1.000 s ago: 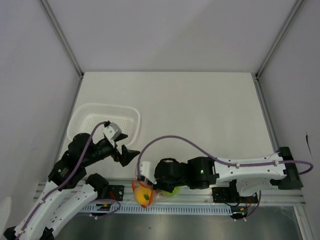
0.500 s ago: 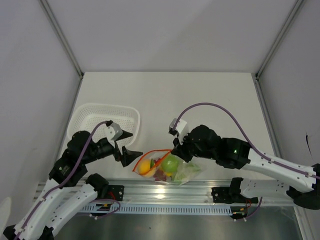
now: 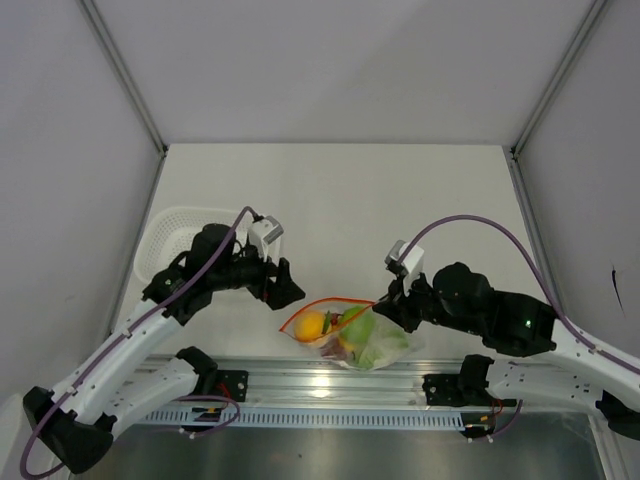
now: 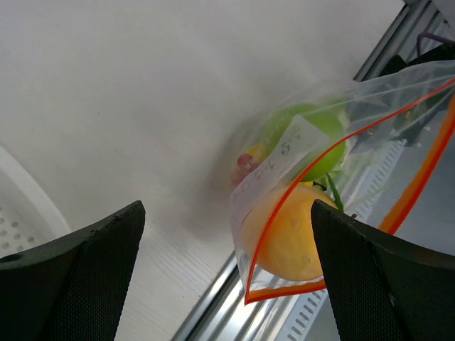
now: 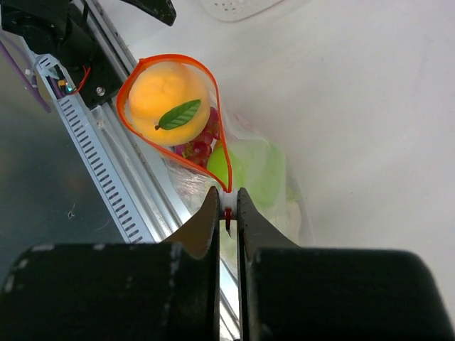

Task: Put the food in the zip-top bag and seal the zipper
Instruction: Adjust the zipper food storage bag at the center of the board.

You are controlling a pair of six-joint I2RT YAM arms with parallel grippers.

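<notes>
In the top view the bag (image 3: 375, 345) sat at lower centre, on the near edge of the table (image 3: 400, 200) just above the rail (image 3: 400, 385), between the 2 grippers. Its mouth pointed to the left of the frame and gaped in a loop, with the zipper (image 4: 419, 170) unsealed along most of its length. An orange (image 5: 167, 99) with a green leaf filled the opening. Behind it lay the grapes (image 5: 199, 145) and then the apple (image 5: 249, 170), with something pale deeper in that I could not identify.

The right gripper (image 5: 227, 209) had its fingers pressed together on the zipper at the right-hand end of the loop, pinching both strips where they met. Its arm came in from the lower right of the top view.

The left gripper (image 4: 225, 213) had its 2 fingers spread wide and held nothing. In its wrist view the bag's mouth lay beyond them, toward the right of the frame, touching neither finger. In the top view this gripper was just upper left of the bag and apart from it. The basket (image 3: 165, 235) sat at the left, partly hidden under the left arm.
</notes>
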